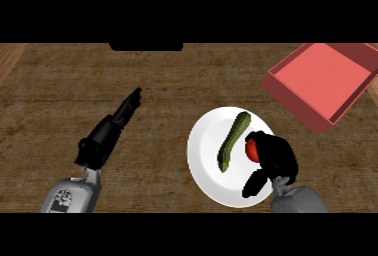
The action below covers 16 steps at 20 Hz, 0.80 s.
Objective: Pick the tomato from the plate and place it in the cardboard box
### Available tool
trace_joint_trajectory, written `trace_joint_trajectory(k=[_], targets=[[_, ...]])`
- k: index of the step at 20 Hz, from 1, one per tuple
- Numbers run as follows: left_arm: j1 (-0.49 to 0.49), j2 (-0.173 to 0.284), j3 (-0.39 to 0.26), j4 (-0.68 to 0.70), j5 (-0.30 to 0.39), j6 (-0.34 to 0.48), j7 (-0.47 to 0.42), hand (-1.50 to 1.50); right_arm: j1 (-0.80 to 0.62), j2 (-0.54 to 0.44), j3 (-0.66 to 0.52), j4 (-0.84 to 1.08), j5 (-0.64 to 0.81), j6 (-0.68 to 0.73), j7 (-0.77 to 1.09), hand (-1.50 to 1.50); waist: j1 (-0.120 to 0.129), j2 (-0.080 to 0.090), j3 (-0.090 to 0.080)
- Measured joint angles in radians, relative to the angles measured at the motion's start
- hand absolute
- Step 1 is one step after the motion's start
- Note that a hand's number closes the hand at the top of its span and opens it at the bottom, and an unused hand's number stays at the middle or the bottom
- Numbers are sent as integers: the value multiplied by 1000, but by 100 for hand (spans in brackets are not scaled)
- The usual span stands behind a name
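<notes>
A white plate (208,150) lies on the wooden counter, right of centre. On it rests a long green zucchini (233,141), and to its right a red tomato (251,149) of which only a small part shows. My right hand (273,156) is over the plate's right side, its fingers curled round the tomato and hiding most of it. The red open box (322,82) sits at the upper right, tilted, a little beyond the plate. My left hand (111,132) is at the left, fingers straight and pointing up-right, holding nothing.
A dark object (146,46) sits at the counter's far edge near the top centre. Bare wooden counter (162,100) lies between the left hand and the plate.
</notes>
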Motion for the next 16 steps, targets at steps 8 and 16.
trace_joint_trajectory(k=[8, 16], targets=[[-2, 6, 13, -4, 0, -13, 4, 0, -5, -222, 13, -6, -66, 21, -405, 150, 0, 6, 7], [5, 11, 26, -7, 9, -15, -5, 0, 0, -564, -52, -18, -186, -71, -1039, 150, -10, 13, 16]])
